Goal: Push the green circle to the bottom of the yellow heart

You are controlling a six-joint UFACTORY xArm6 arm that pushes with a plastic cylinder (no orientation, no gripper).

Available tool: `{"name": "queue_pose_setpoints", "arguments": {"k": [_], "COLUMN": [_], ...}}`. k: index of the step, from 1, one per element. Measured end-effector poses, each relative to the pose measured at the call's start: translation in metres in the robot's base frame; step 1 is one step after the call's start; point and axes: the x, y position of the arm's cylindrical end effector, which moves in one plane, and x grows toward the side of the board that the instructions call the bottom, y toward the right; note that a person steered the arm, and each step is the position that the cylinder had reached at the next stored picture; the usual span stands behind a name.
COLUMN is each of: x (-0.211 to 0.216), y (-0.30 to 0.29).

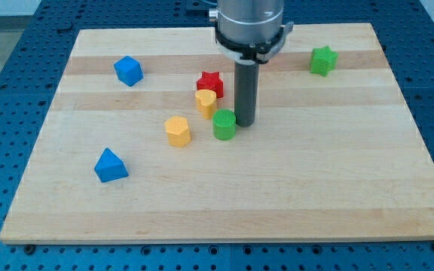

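Green circle sat just below-right of the yellow heart, touching our tip's left side.

We had no pincer, only a rod; our tip stood on the circle's right, so pushing left looked like what would slide it under the heart. No labels or writing readable on the wooden board.

One camera covers the scene. It looks from the near side, raised and tilted down, facing the far edge of the board. It stands far enough back that almost the whole board fits, with blue perforated table showing left, right and near. The board's far edge looks narrower than its near edge. The arm enters from the far side, cropped at the top.
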Motion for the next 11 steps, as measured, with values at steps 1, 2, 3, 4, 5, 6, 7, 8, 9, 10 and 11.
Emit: {"name": "queue_pose_setpoints", "arguments": {"k": [1,2,3,4,5,6,7,8,9,10,11], "x": [0.041,0.051,0.047,0.046,0.046,0.037,0.021,0.017,0.015,0.014,0.047], "y": [0.028,0.007,-0.023,-0.030,-0.022,-0.016,-0.020,-0.021,-0.032,-0.034,-0.028]}}
